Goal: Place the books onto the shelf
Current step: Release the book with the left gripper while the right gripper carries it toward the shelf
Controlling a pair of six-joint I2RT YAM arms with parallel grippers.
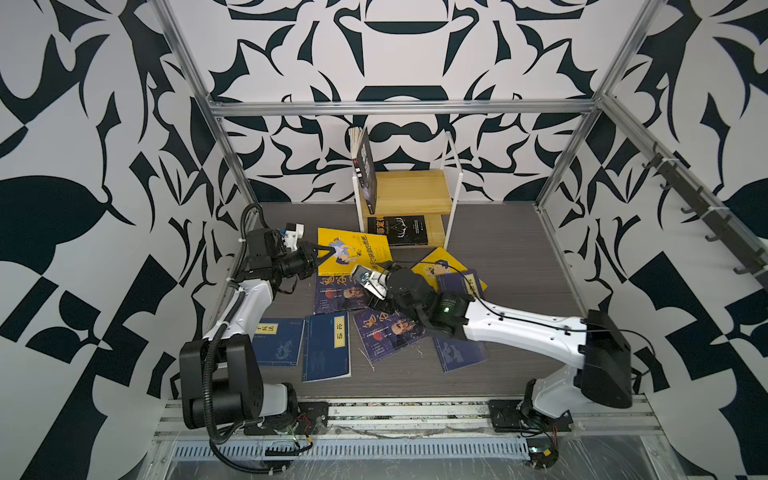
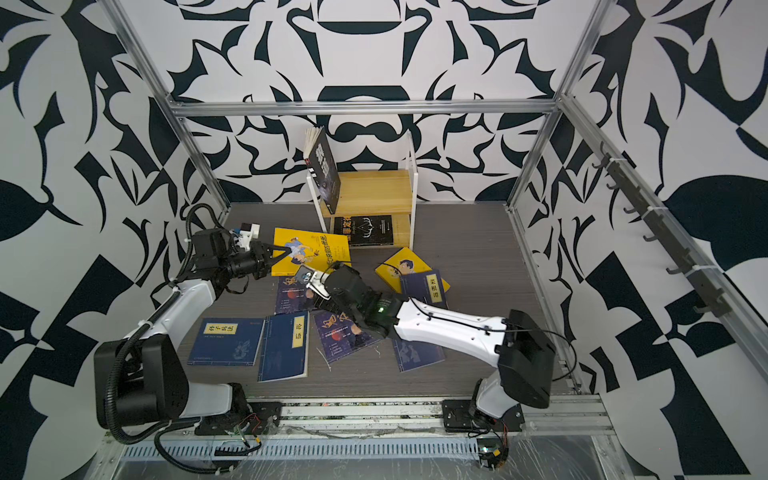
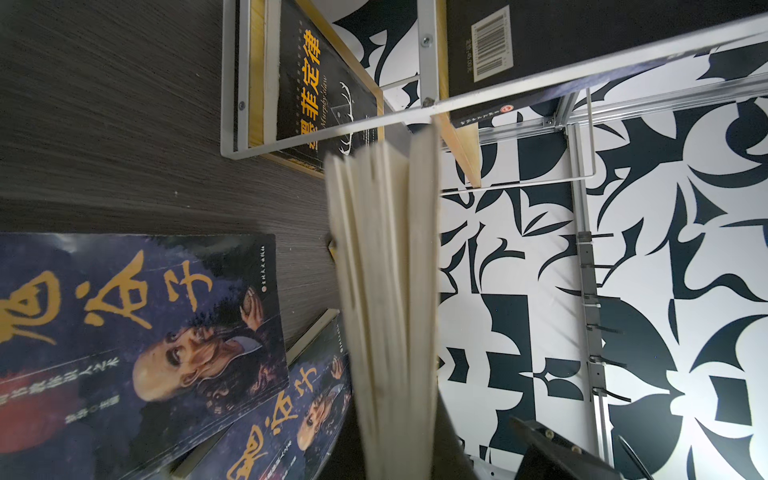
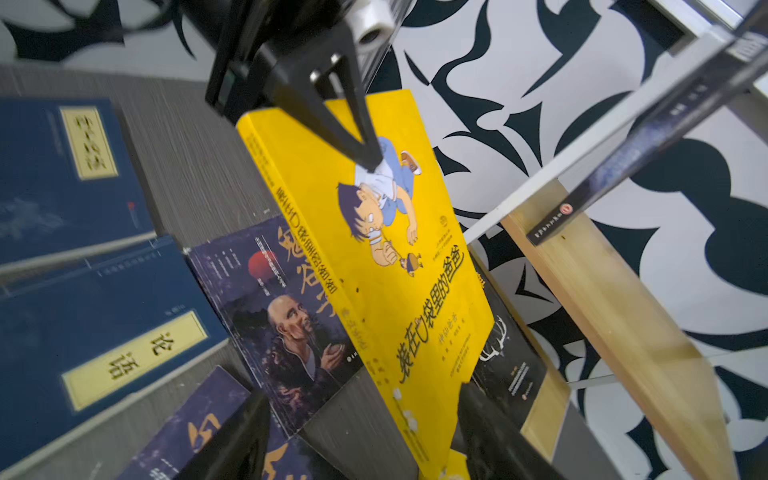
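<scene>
Yellow cartoon book (image 1: pixel 357 249) is riding in the left gripper (image 1: pixel 328 248), jaws clamped tight on one edge. It is tilting up on its side just in front of the shelf (image 1: pixel 415 193), above a navy portrait book (image 1: pixel 336 293). Whether its low edge is touching anything, I cannot tell. The right gripper (image 4: pixel 361 392) is straddling the book's lower corner with its jaws standing apart, pinching nothing, so by my read the left arm is carrying this one alone for now.

Now, doing it well. The pages (image 3: pixel 382 270) are fanning loose in the left wrist view, which suggests the block could flop open on a fast swing. A slow, steady lift is looking like the way to go, and the right arm should be closing on the book to take it as the left lets go.

The target looks like the upper board. A black upright book (image 1: pixel 366 178) is leaning at its left end and the rest is lying bare, while a black flat book (image 1: pixel 397 230) is occupying the lower tier. The yellow one is wanting to go in upright beside the leaner, clearing the white frame bar (image 3: pixel 428 62) on the way. Nudging that leaner could tip it.

Plenty is waiting: a navy book with a yellow title strip (image 1: pixel 326 347) and a second yellow book (image 1: pixel 428 266) are lying among others on the tabletop (image 1: pixel 519 270).
</scene>
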